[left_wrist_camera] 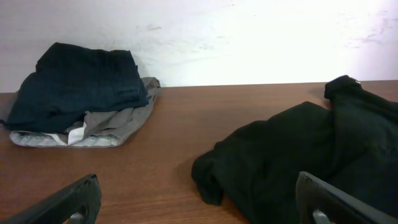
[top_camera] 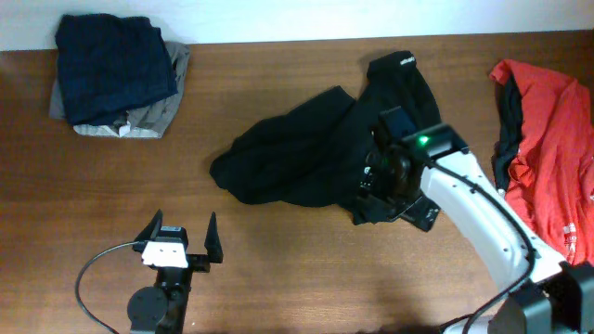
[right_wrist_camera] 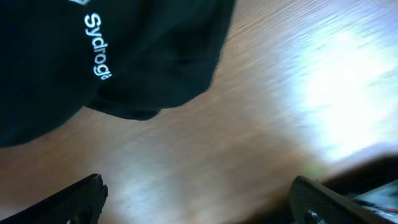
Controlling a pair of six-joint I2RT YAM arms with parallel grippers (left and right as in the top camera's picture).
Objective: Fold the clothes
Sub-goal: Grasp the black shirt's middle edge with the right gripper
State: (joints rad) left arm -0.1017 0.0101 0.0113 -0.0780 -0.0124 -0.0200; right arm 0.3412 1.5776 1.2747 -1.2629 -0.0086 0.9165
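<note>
At the far left corner of the counter, a folded navy garment sits on top of a grey one. Nearer me, my left claw hangs over bare wood with its jaws spread wide and nothing between them. In the middle the black garment lies crumpled, and my right claw is well above its right-hand edge, jaws wide apart and empty, with the white lettering just ahead of it; a red garment lies spread at the right edge.
</note>
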